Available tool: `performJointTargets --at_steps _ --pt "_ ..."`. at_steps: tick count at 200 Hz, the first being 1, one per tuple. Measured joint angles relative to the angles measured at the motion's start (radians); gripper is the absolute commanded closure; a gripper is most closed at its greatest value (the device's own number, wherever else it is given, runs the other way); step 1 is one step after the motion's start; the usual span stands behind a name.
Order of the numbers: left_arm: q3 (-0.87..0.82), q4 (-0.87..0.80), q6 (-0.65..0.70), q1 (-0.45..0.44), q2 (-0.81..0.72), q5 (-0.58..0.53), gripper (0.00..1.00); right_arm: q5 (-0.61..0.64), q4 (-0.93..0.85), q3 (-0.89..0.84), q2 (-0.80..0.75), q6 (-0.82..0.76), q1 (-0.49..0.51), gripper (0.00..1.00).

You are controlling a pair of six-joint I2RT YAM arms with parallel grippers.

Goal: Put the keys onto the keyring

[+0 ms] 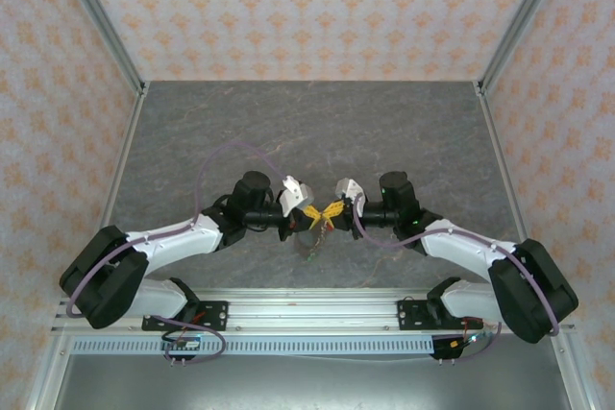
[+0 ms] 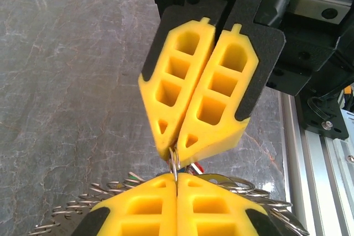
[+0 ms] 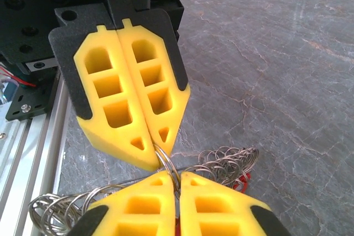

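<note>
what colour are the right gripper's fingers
Bright yellow, with black backing; the right gripper shows best in the left wrist view.

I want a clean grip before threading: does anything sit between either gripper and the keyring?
Nothing visible does. The left gripper and right gripper are both shut directly on one metal loop of the keyring, meeting tip to tip.

The keyring, silvery linked loops (red key beneath), hangs pinched between left claw and right claw.
</note>
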Motion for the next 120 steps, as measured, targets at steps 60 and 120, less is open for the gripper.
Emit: performJointTargets --at_steps 60,120 --pt "0.04 -0.087 0.057 0.002 -0.011 -0.01 0.89 -0.013 -0.121 0.051 -0.026 -0.036 -0.001 1.0" --pt "0.132 -0.265 0.172 0.0 -0.013 -0.022 0.87 0.001 -0.319 0.159 -0.061 -0.137 0.005 1.0"
